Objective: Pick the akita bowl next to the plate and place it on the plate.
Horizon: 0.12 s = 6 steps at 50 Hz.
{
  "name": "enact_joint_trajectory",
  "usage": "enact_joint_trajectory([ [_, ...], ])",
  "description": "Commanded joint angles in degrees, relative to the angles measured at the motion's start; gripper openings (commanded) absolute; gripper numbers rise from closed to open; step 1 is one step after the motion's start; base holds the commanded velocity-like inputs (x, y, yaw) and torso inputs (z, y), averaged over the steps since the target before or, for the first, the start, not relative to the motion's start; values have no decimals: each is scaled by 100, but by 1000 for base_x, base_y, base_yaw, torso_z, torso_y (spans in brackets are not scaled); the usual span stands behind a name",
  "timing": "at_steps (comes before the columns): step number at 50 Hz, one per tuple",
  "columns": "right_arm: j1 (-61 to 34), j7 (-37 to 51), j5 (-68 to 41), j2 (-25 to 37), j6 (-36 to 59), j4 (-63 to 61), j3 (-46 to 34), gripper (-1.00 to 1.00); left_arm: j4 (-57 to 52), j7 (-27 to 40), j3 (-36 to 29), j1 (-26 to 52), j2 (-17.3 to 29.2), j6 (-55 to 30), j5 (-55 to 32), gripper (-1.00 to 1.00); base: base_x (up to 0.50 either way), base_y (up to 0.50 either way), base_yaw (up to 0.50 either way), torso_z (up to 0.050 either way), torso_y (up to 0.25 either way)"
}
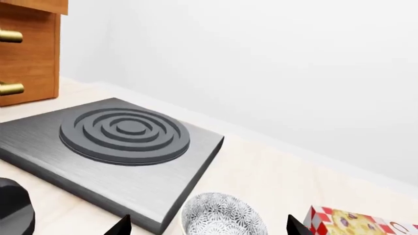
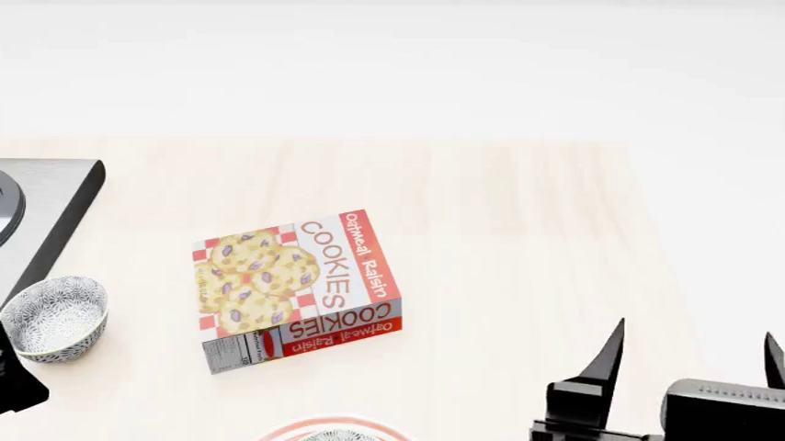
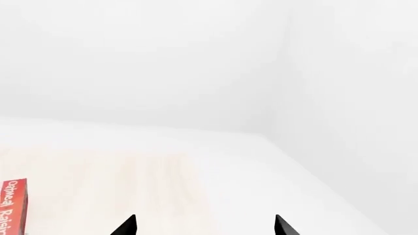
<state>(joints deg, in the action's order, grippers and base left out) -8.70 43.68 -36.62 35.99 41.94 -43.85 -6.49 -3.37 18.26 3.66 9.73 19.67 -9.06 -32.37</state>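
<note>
A grey-and-white patterned akita bowl (image 2: 51,317) stands on the table beside the stove, left of the cookie box. In the left wrist view that bowl (image 1: 222,215) lies between the wide-apart fingertips of my left gripper (image 1: 209,223), which is open and holds nothing. Only a red-ringed sliver of the plate (image 2: 276,429) shows at the head view's bottom edge. A grey patterned patch sits inside that sliver, and I cannot tell what it is. My right gripper (image 2: 694,340) hangs open over bare table at the lower right, and its wrist view (image 3: 205,223) also shows it holding nothing.
A grey stove plate with raised rings (image 1: 124,134) lies close beside the bowl. An oatmeal raisin cookie box (image 2: 294,289) lies flat between bowl and plate. A wooden cabinet with brass handles (image 1: 29,54) stands behind the stove. A dark object (image 1: 13,210) sits near the stove's corner.
</note>
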Motion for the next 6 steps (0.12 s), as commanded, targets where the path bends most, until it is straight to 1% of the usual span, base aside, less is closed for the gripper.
enact_joint_trajectory([
  [1, 192, 197, -194, 157, 71, -353, 391, 100, -145, 50, 40, -28, 42, -55, -87, 100, 0, 0, 0, 0, 0],
  [6, 276, 230, -276, 209, 69, -458, 527, 100, -214, 88, 43, -24, 64, -78, -93, 100, 0, 0, 0, 0, 0],
])
